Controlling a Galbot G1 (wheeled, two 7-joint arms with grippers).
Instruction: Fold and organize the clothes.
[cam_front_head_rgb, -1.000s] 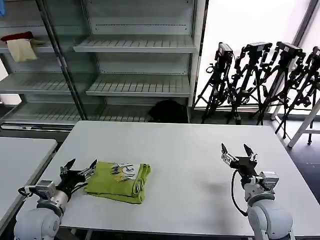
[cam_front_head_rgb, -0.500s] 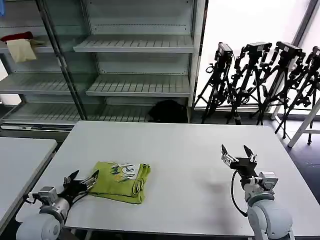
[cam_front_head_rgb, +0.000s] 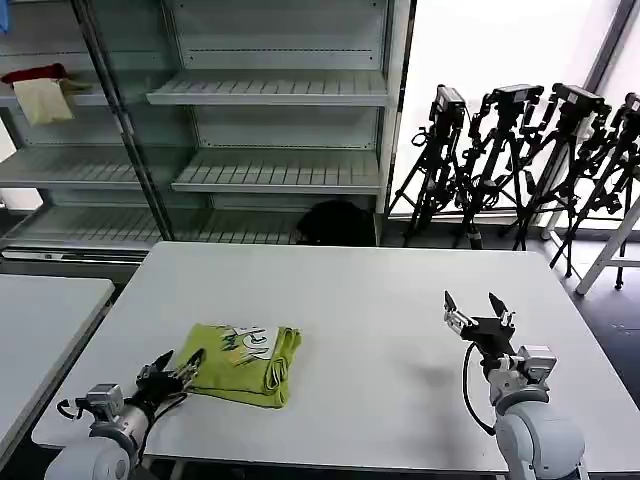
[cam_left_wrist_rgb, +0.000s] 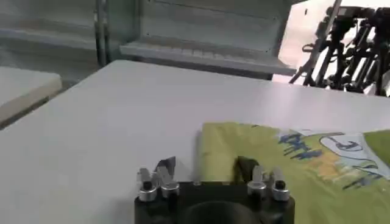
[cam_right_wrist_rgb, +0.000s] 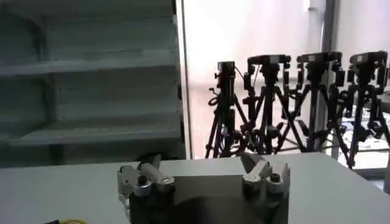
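Observation:
The clothes are one lime yellow-green T-shirt (cam_front_head_rgb: 242, 362), folded into a small rectangle with its white print facing up, lying on the front left of the white table (cam_front_head_rgb: 350, 300). My left gripper (cam_front_head_rgb: 178, 362) is open and low at the shirt's left edge. In the left wrist view the left gripper (cam_left_wrist_rgb: 205, 165) has one fingertip (cam_left_wrist_rgb: 244, 165) over the edge of the shirt (cam_left_wrist_rgb: 292, 164) and the other over bare table. My right gripper (cam_front_head_rgb: 472, 306) hovers open over the table's right side, nothing between its fingers, far from the shirt; the right wrist view shows the gripper (cam_right_wrist_rgb: 201, 161) against the room.
Metal shelves (cam_front_head_rgb: 275, 90) stand behind the table, with a red cloth (cam_front_head_rgb: 35, 72) and a cream cloth (cam_front_head_rgb: 42, 100) on the upper left shelf. Black tripods (cam_front_head_rgb: 520, 150) line the back right. A second table (cam_front_head_rgb: 40, 310) sits to the left.
My left gripper has dropped lower and drawn back toward the table's front edge, staying open at the shirt's left edge. The shirt and the right arm have not moved.

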